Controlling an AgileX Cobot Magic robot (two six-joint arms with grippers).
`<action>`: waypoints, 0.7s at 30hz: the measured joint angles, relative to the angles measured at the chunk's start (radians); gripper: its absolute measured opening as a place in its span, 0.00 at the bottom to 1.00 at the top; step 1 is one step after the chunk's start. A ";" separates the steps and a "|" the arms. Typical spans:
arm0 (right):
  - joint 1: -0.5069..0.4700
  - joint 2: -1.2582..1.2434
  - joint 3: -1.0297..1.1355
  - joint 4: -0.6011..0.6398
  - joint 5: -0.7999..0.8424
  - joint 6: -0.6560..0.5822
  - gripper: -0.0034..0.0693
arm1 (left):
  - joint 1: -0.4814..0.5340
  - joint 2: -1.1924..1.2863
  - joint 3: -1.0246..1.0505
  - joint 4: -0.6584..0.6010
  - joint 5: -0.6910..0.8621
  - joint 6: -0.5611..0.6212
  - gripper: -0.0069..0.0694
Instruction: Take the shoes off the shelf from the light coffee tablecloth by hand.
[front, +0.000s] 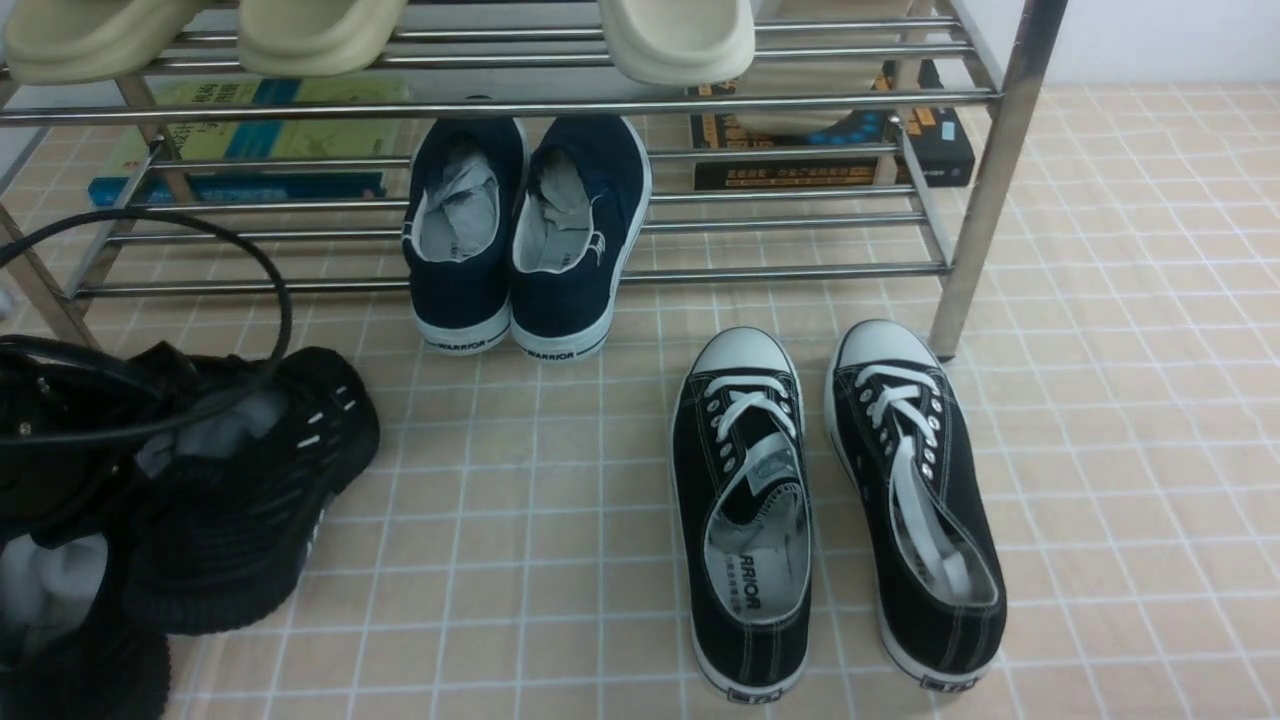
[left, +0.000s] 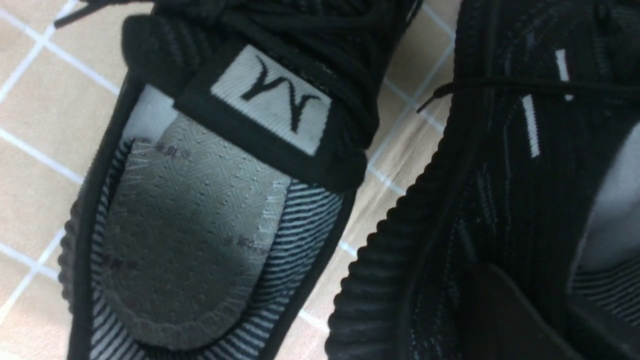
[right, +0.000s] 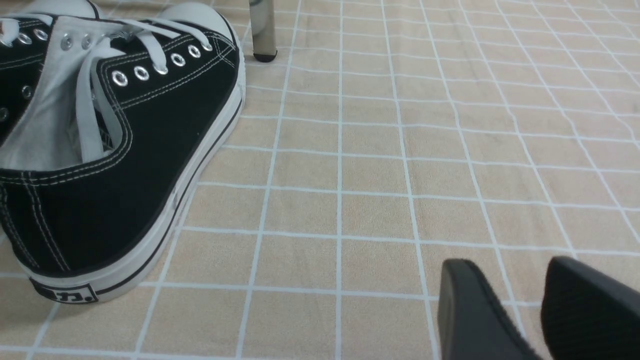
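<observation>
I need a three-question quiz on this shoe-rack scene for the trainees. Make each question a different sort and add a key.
1. True or false: the navy shoes sit on the shelf's lower tier.
2. Where are the black knit sneakers? A on the top tier; B off the shelf, over the tablecloth, at the robot's left; C behind the shelf.
3. Fill in: the right hand is ___, with nothing between its fingers.
Key: 1 true; 2 B; 3 open.

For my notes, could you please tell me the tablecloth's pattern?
Light beige tablecloth with a grid of thin white lines; clearest in the right wrist view.
</observation>
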 joint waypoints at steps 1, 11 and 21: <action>0.000 0.000 0.000 0.000 0.000 0.000 0.38 | 0.000 0.001 0.000 -0.003 -0.005 -0.001 0.12; 0.000 0.000 0.000 0.000 0.000 0.000 0.38 | 0.000 0.054 0.000 -0.013 0.033 0.012 0.17; 0.000 0.000 0.000 0.000 0.000 0.000 0.38 | 0.000 0.047 -0.032 -0.025 0.140 0.093 0.46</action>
